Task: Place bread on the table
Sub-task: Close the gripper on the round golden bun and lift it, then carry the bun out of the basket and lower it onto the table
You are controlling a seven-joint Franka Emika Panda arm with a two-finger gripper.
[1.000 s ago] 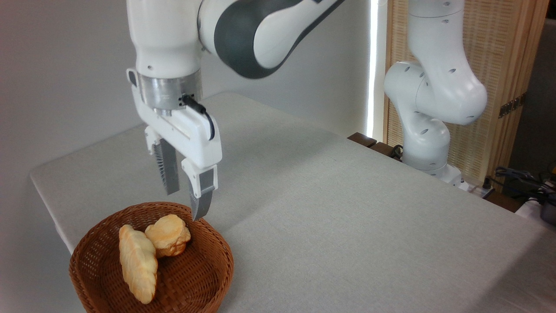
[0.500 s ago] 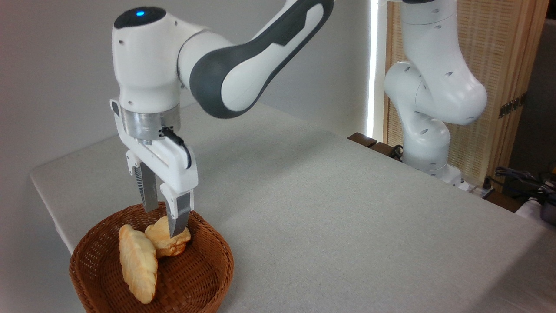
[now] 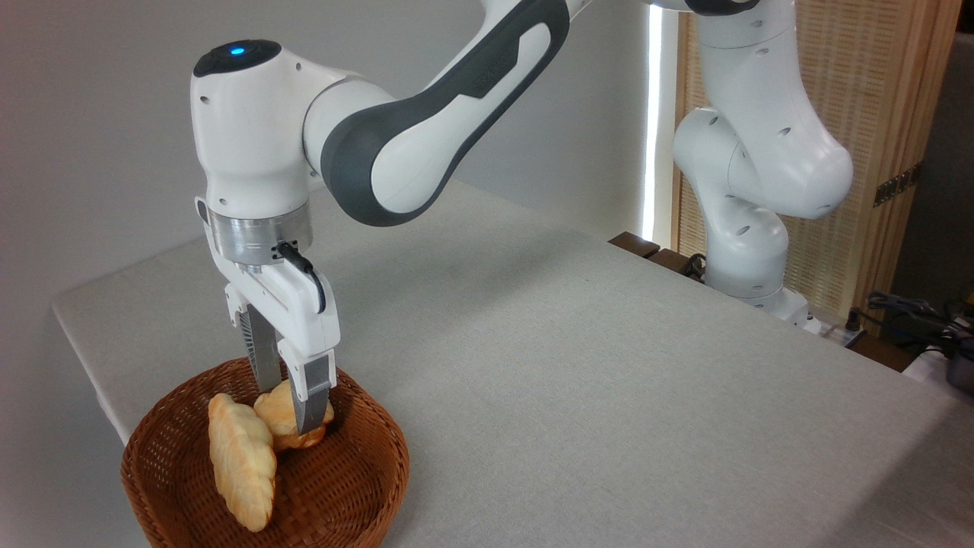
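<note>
The bread [image 3: 275, 416], a small golden-brown bun, lies in the round wicker basket [image 3: 384, 445] at the front left corner of the table [image 3: 578, 358]. It leans against a longer pale loaf [image 3: 242, 460]. My gripper [image 3: 289, 409] points straight down into the basket with one finger on each side of the bun. The near finger [image 3: 312, 399] covers the bun's right part, and the far finger stands behind it. The jaws look open around the bun, which still rests on the basket's floor.
The arm's white base [image 3: 749, 251] stands at the table's far right edge beside a wooden slatted screen [image 3: 875, 114]. Cables and a dark object [image 3: 924, 323] lie off the right edge. Grey fabric stretches to the right of the basket.
The gripper came down and to the left from above the basket's rim, into the basket and astride the bun. Its fingers are still just as far apart. The bun has not moved.
</note>
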